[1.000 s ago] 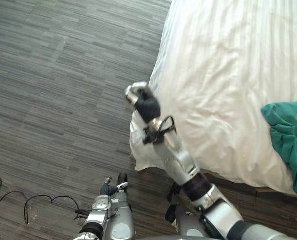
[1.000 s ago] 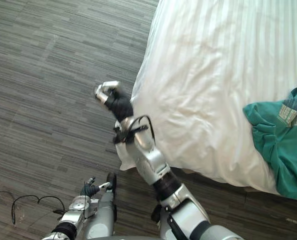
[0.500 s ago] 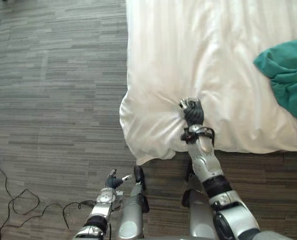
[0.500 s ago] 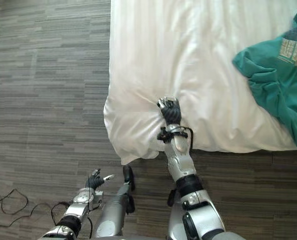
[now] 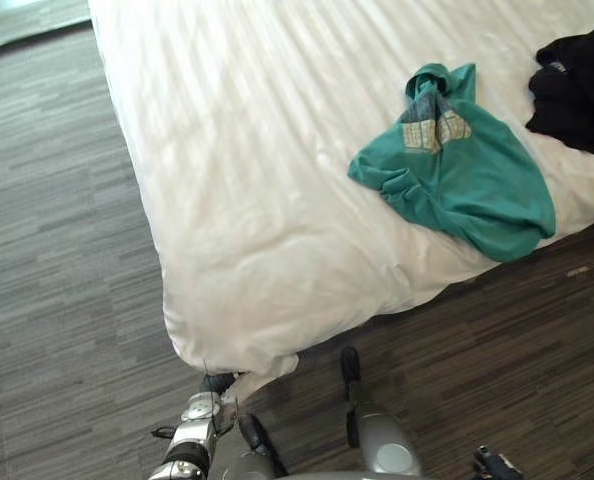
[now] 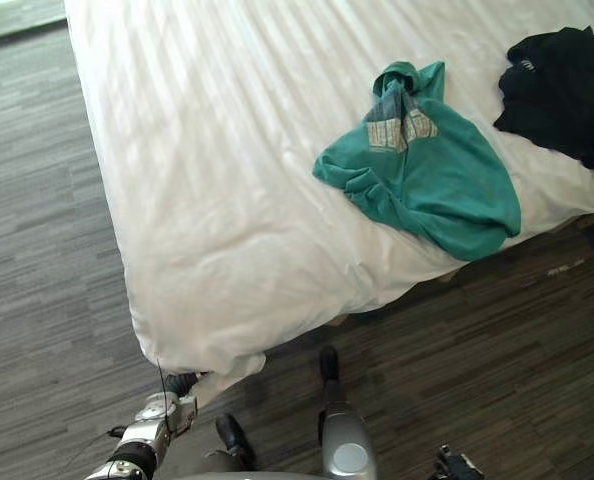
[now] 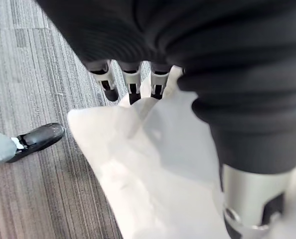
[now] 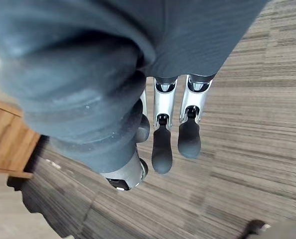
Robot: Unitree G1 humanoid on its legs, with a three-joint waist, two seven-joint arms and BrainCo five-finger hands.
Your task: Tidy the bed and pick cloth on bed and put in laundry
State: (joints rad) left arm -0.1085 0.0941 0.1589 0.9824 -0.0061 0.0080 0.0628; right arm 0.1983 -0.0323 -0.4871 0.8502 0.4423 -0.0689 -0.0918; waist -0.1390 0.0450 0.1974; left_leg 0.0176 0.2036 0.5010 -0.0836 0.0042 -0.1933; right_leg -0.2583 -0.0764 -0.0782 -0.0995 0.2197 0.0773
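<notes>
Lying unpicked on the bed point(image 5: 237, 150): green cloth point(image 5: 457, 180), black cloth point(image 5: 577, 90). Left robot hand point(image 7: 132, 83) at sheet corner point(image 7: 153, 159), holding it; right robot hand point(image 8: 161, 147) spread, empty.

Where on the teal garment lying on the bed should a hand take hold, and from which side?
Probably the bunched folds on the teal garment's left edge: they rise off the white duvet, giving something to pinch, while the rest lies flatter. Come from above, over the bed's near edge, clear of the black garment farther right.
</notes>
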